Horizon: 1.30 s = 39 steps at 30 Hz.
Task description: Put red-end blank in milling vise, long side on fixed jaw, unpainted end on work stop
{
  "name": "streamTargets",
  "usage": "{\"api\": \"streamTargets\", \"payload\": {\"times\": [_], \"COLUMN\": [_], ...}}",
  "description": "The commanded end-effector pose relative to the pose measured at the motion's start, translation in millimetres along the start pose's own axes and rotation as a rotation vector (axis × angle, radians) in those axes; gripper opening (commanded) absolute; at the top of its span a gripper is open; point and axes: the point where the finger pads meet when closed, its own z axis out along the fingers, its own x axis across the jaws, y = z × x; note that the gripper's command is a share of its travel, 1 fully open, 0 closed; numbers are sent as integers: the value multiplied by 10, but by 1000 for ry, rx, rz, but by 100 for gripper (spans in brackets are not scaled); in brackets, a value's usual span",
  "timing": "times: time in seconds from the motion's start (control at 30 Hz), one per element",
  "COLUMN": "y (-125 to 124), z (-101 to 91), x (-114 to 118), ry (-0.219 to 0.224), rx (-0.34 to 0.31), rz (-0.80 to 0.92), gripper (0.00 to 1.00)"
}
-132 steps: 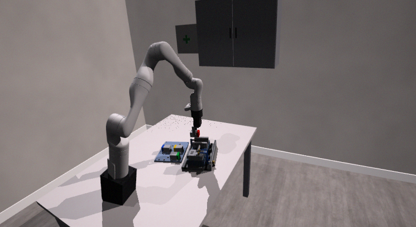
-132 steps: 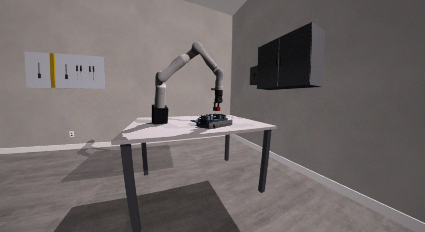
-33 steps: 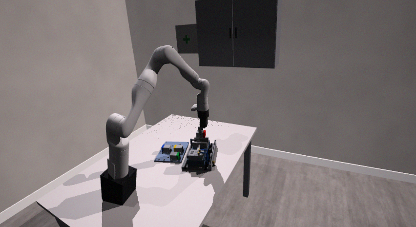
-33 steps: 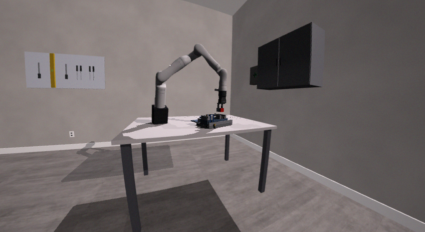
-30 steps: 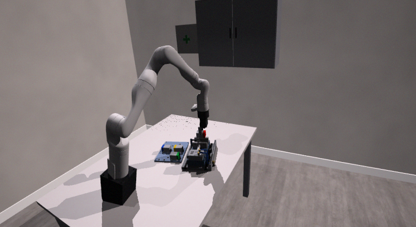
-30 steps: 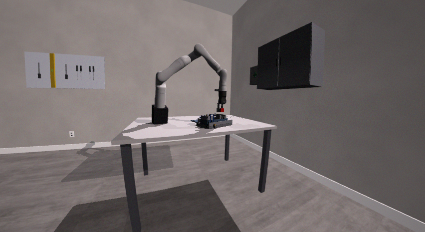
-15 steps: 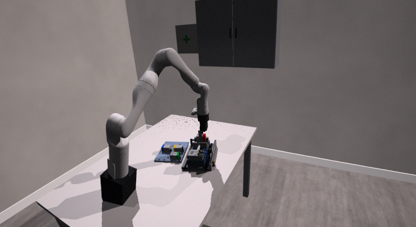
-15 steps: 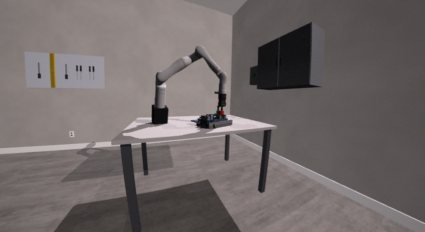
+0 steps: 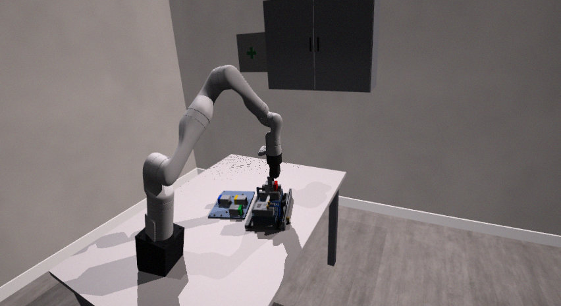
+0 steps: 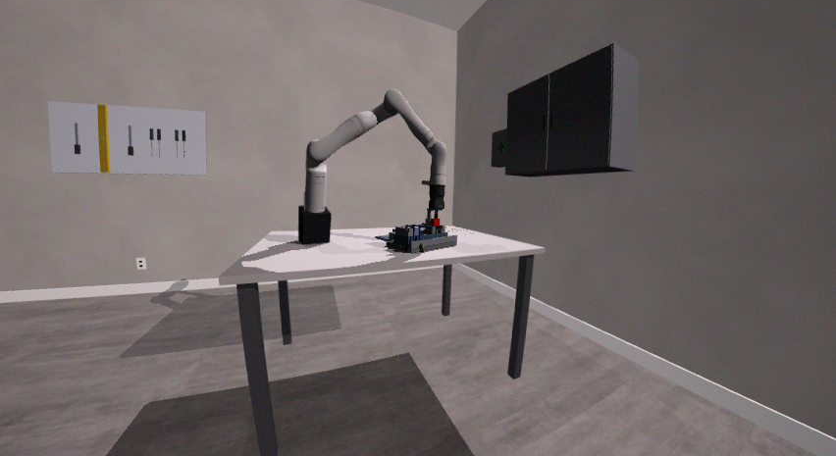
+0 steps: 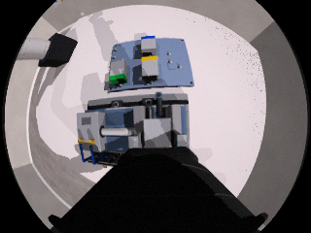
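The jaws (image 9: 272,181) stand fairly wide, clamped on the red-ended blank (image 9: 275,184), which hangs just above the vise (image 9: 268,213) on the bench (image 9: 317,178). To seat it well, I would lower it level onto the two bars, red end away from the stop, then slide it against the fixed block before letting go. The plate (image 9: 218,212) carries three other blanks.

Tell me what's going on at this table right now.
A single robot arm has its gripper shut on the blank with the red end, holding it just above the milling vise. The blank is not yet laid between the vise's end blocks. Beside the vise, the blue plate holds three other blanks, with blue, yellow and green ends.
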Motion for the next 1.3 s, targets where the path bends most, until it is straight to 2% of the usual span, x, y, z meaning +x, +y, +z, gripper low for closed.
{"api": "streamTargets", "payload": {"times": [0.0,1.27], "y": [4,5], "z": [-5,-67], "x": [3,12], "ry": [1,1], "rx": [-1,0], "rz": [0,0], "gripper": [0,0]}}
